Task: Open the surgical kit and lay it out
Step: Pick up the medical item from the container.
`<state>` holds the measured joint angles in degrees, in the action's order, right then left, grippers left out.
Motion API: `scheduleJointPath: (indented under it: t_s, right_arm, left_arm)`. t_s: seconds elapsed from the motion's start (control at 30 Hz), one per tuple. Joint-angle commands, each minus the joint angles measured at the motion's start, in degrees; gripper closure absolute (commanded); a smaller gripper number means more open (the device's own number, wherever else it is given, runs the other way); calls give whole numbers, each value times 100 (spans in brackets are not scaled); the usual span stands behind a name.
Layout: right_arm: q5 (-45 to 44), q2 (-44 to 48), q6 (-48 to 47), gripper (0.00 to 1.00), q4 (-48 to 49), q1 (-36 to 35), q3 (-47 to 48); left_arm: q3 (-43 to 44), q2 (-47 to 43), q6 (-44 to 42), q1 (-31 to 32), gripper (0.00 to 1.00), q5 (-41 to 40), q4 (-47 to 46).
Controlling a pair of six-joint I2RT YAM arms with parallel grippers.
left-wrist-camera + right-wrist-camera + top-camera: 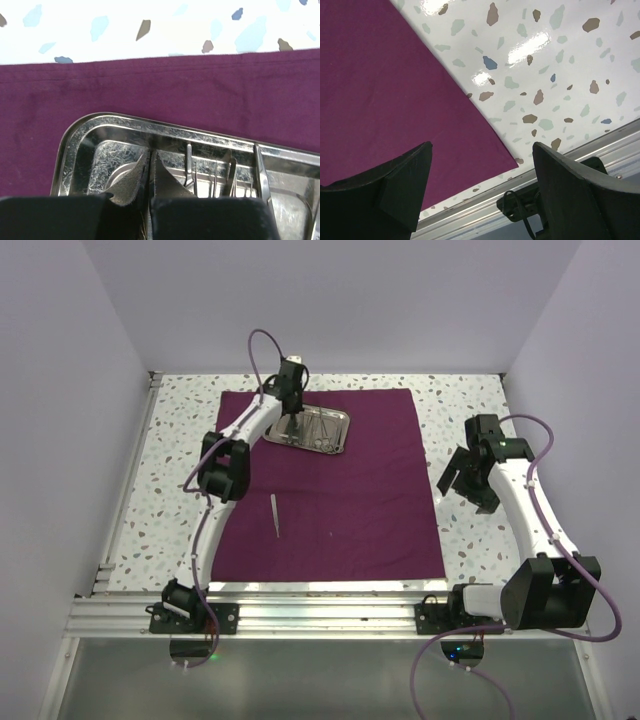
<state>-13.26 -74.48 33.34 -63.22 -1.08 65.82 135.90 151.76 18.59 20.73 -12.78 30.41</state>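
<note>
Sitting inside the steel tray (pixel 165 131), left end effector (pixel 150 156) pinched together; right end effector (pixel 481 148) apart.

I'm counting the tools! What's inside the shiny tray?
Inside the steel tray lie slim metal instruments. The shut left claw reaches in too, and it covers whatever lies beneath it.

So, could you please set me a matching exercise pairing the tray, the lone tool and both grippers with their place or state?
1 tray
2 lone tool
3 left gripper
4 right gripper

A open, right of the cloth
B shut, down in the tray
C on the cloth's far part
D on the cloth, left of its middle

Pairs: 1-C, 2-D, 3-B, 4-A
</note>
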Motion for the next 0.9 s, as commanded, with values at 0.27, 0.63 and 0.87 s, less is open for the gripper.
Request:
scheduleJointPath:
  t_s: [0.27,0.63,0.87]
  right_arm:
    - [271,293,23,15,231,-15,-87]
    - [394,302,5,15,310,-15,-52]
    - [429,451,-3,15,310,-15,-140]
  left_arm:
    - [-134,-568,162,-402,100,1251,1046]
    - [-651,-1658,215,-570,100,1602,1195]
    - [-2451,-2887,523,-378,100,1472,1222]
